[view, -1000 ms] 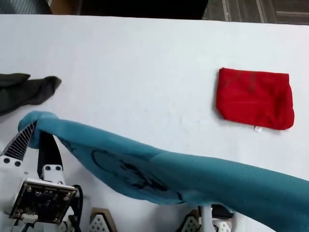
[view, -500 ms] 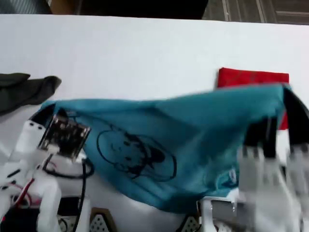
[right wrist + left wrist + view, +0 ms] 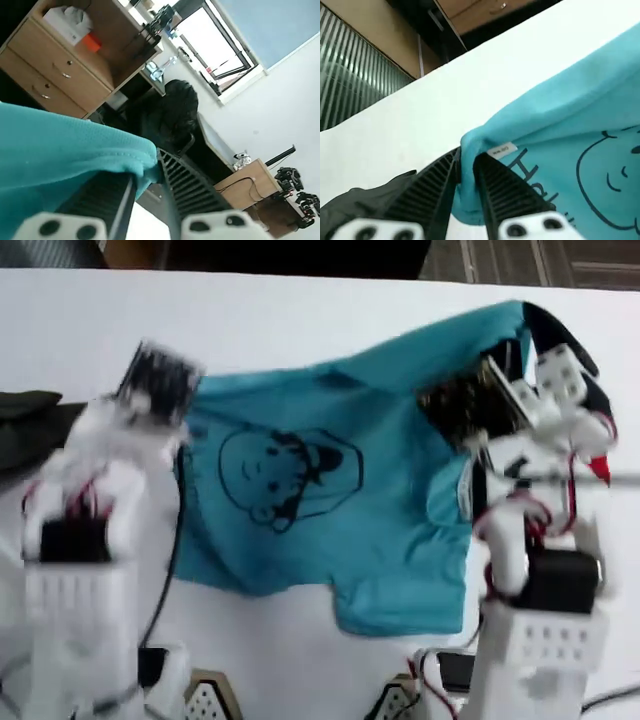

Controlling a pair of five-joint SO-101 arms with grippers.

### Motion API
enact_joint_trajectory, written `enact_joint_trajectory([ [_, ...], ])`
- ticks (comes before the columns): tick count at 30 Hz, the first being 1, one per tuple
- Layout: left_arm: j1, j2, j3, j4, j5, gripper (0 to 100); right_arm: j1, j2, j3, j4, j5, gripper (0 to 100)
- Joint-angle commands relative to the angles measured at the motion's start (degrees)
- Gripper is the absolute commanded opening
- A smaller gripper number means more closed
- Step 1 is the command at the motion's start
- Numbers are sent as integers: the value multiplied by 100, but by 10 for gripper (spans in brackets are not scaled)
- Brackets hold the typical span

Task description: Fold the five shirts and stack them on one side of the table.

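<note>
A teal shirt [image 3: 330,530] with a cartoon face print hangs spread between my two arms above the middle of the table, its lower hem drooping toward the near edge. My left gripper [image 3: 192,390] is shut on its left upper corner. In the left wrist view the fingers [image 3: 495,195] pinch the teal shirt's edge [image 3: 470,150] beside a small label. My right gripper [image 3: 528,322] is shut on the right upper corner, held higher and farther back. The right wrist view shows the teal cloth [image 3: 60,145] clamped between its fingers [image 3: 185,185].
A dark grey shirt [image 3: 25,415] lies crumpled at the table's left edge, also in the left wrist view as a dark heap [image 3: 365,200]. The bare white table [image 3: 300,320] stretches behind the teal shirt. Both arm bases stand at the near edge.
Both arms have lifted the teal shirt and swung it away from the near edge, stretching it out flat. The right arm and the cloth now cover the folded red shirt.
</note>
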Motion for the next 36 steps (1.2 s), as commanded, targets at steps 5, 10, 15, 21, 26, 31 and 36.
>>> enact_joint_trajectory([
  [5, 35, 3297, -3424, 791, 26, 24, 66, 1033, -26, -954, 26, 20],
  [10, 44, 5336, -5095, 1653, -70, 24, 57, 1930, -26, -1244, 0, 20],
  [15, -88, 6884, -6941, 2646, -677, 24, 92, 2651, -26, -1666, 0, 20],
  [21, -220, 8185, -9402, 3411, -782, 24, 84, 3310, -237, -2325, 0, 20],
  [26, -114, 9125, -10035, 3947, -782, 24, 92, 3908, -369, -2290, 0, 20],
  [31, -97, 9635, -10211, 4114, -756, 25, 101, 4338, -387, -1798, -9, 20],
  [36, -26, 9943, -10176, 4114, -747, 25, 75, 4699, -387, -1455, -211, 20],
])
